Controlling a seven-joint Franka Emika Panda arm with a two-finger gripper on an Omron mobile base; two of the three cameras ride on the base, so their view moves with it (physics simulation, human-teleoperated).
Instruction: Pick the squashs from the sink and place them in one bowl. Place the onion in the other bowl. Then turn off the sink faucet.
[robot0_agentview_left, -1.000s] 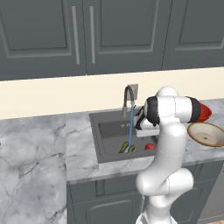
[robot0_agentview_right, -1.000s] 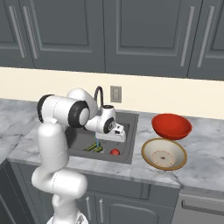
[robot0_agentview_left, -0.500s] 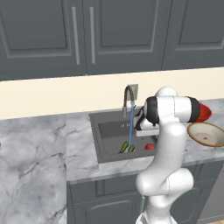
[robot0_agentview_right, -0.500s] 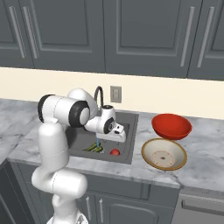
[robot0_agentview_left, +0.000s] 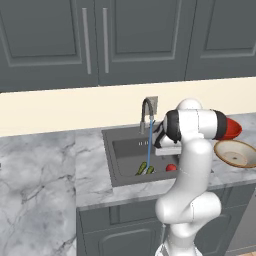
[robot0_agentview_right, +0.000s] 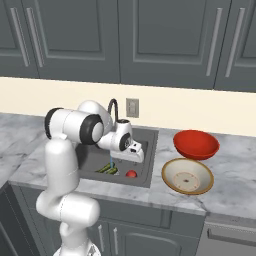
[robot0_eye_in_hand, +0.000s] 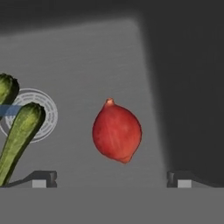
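Gripper (robot0_eye_in_hand: 111, 178) jaws spread apart above the smooth, teardrop-shaped red onion (robot0_eye_in_hand: 117, 132) on the sink's (robot0_eye_in_hand: 87, 65) brushed-grey floor

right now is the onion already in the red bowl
No, the onion lies on the sink floor beside the squashs, between the open gripper fingertips in the hand view.

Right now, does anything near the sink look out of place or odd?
Yes: the faucet is running onto the squashs in the sink. One squash lies over the round drain. The onion lies apart from them. Both bowls stand upright.
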